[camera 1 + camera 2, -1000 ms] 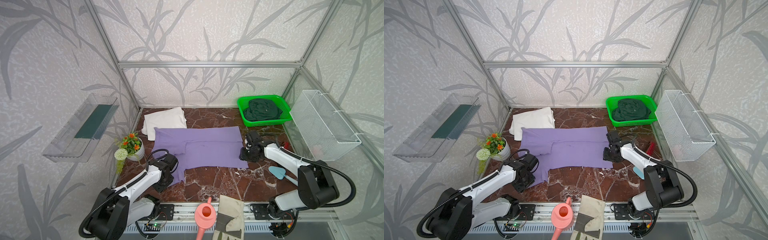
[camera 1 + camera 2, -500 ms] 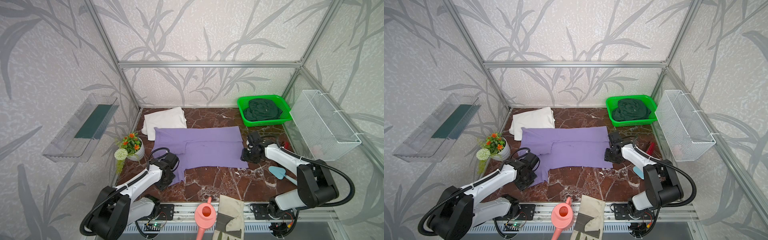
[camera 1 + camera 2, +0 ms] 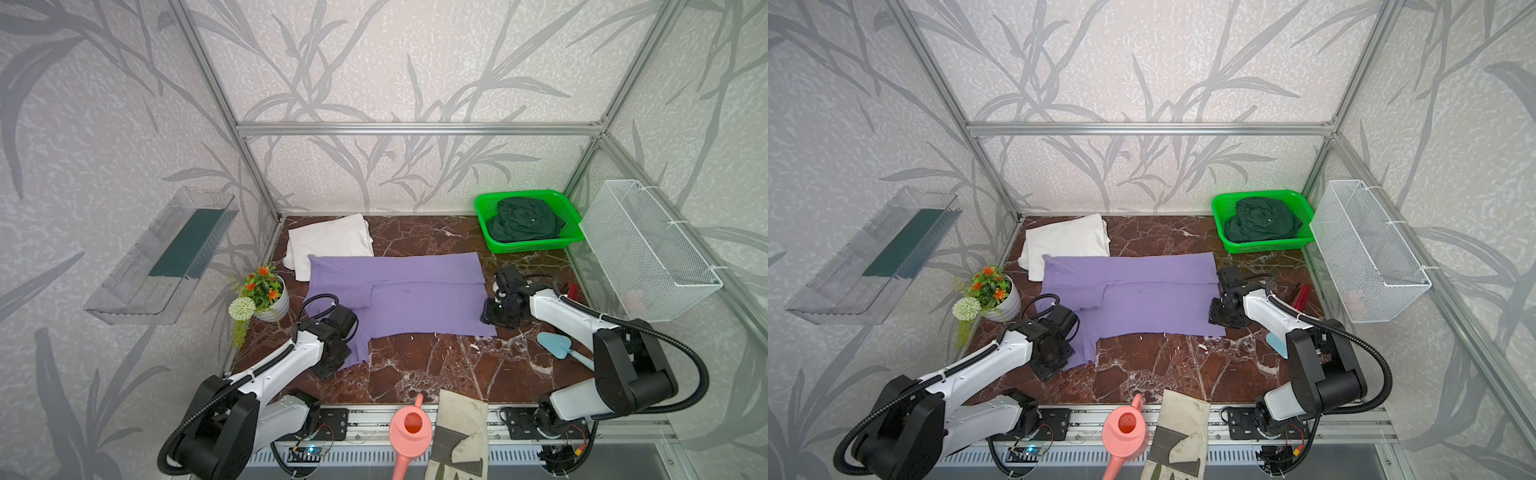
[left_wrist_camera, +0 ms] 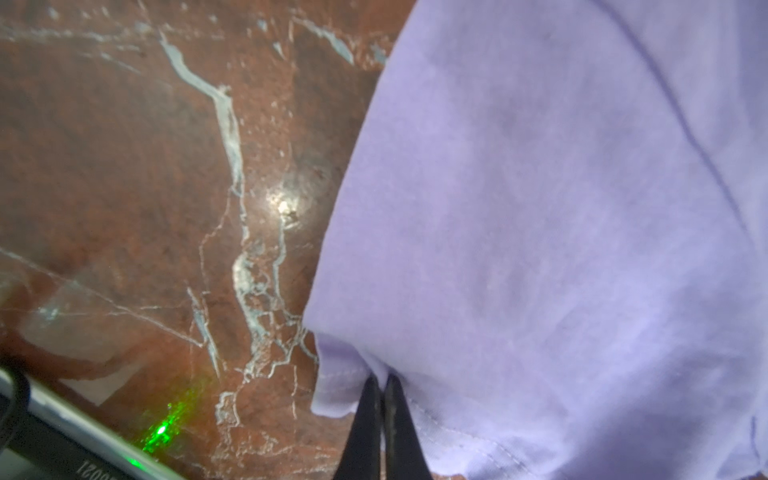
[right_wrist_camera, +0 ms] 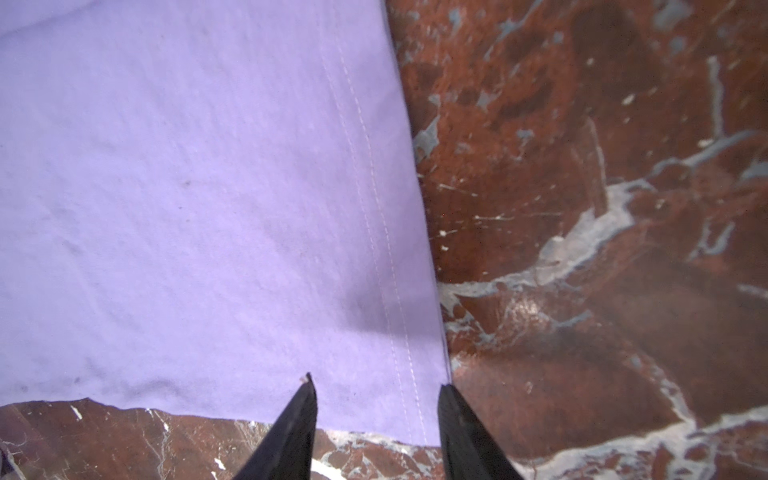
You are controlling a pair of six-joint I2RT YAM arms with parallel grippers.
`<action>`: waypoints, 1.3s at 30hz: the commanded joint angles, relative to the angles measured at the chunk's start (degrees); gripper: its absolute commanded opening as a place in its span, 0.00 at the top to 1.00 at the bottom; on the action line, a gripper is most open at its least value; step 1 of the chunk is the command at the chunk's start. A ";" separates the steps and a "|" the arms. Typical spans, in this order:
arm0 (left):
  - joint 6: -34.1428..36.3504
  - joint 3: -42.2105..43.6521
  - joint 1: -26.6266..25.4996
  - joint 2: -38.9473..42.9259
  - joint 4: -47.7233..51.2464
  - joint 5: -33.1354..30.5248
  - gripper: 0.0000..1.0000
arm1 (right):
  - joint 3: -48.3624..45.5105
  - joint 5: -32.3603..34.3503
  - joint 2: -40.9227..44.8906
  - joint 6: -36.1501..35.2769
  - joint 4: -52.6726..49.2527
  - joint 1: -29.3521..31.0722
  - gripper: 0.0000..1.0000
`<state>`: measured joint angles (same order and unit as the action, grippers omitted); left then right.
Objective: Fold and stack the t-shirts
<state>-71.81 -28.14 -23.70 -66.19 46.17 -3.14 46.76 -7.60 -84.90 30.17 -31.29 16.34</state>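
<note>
— Two pincers: how do they stand?
— Left gripper (image 4: 383, 388) is pinched tight on the lavender t-shirt (image 3: 415, 299) at its sleeve hem. Right gripper (image 5: 376, 390) is half-spread astride the bottom corner.
— Room?
— Shirt lies flat, mid-table (image 3: 436, 365), with bare marble in front.

Lavender cotton t-shirt (image 3: 415, 299): spread flat, centre. White cotton t-shirt (image 3: 328, 241): folded, rear left, touching lavender. Dark green t-shirt (image 3: 523, 218): crumpled in green basket (image 3: 536, 247).
</note>
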 commanded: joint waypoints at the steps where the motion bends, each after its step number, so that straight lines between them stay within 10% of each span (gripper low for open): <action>1: -0.65 4.72 -0.20 -1.49 -3.43 1.44 1.00 | -0.37 -0.02 0.61 0.73 0.13 -0.43 0.51; 30: 0.09 -3.59 -0.05 15.05 11.04 -6.36 1.00 | -6.69 4.34 1.96 5.41 -1.92 -0.30 0.75; 39: -0.17 -4.51 -0.11 16.76 11.76 -6.09 1.00 | -6.25 5.50 3.18 5.27 -2.50 -0.34 1.00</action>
<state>-71.57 -30.94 -23.68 -50.65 55.48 -7.66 40.75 -3.77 -82.91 35.38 -32.08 16.05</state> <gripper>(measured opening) 0.048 0.055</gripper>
